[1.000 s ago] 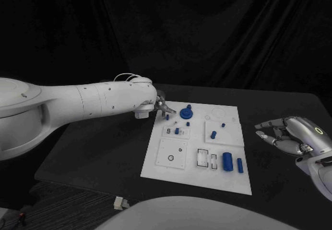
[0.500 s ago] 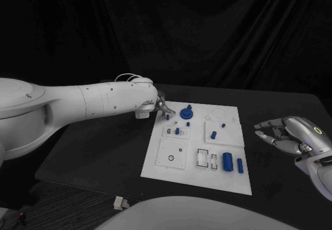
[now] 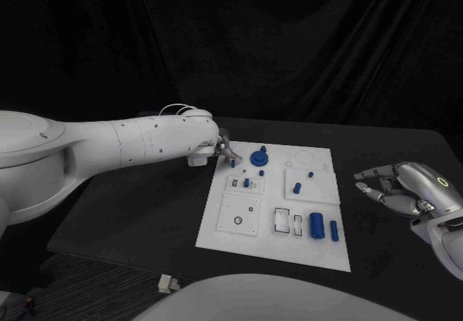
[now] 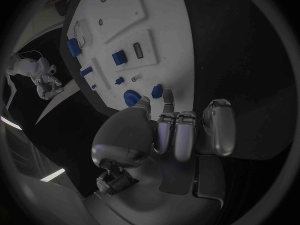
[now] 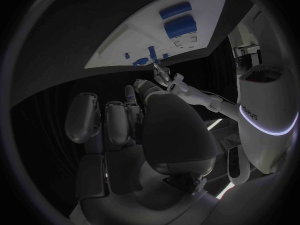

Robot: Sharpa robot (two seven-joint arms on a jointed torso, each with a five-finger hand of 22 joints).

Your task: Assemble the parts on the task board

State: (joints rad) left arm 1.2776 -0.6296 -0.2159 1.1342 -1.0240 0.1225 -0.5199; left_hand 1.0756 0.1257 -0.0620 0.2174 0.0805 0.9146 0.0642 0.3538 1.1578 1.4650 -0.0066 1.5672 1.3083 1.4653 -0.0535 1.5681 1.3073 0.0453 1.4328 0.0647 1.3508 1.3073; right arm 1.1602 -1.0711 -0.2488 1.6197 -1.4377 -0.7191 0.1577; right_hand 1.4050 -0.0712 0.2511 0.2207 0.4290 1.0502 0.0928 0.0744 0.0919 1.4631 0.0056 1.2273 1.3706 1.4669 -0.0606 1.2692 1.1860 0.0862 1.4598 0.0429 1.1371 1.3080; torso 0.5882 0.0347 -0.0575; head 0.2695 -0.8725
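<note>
The white task board (image 3: 251, 244) lies mid-table. My left hand (image 3: 220, 148) is at its far-left corner. In the left wrist view, that hand (image 4: 181, 130) is just over a small blue peg (image 4: 157, 90) that stands on the board (image 4: 162, 40), not yet grasped. In the head view the peg (image 3: 235, 161) shows just under the fingertips, and a round blue knob (image 3: 259, 158) stands beside it. My right hand (image 3: 393, 187) hovers over the table to the right of the board, fingers curled in and holding nothing.
Several more blue parts sit on the board: a thick cylinder (image 3: 318, 224) and a slim bar (image 3: 334, 231) near the front right, small pegs (image 3: 247, 182) in the middle plates. The black table (image 3: 135, 214) surrounds the board.
</note>
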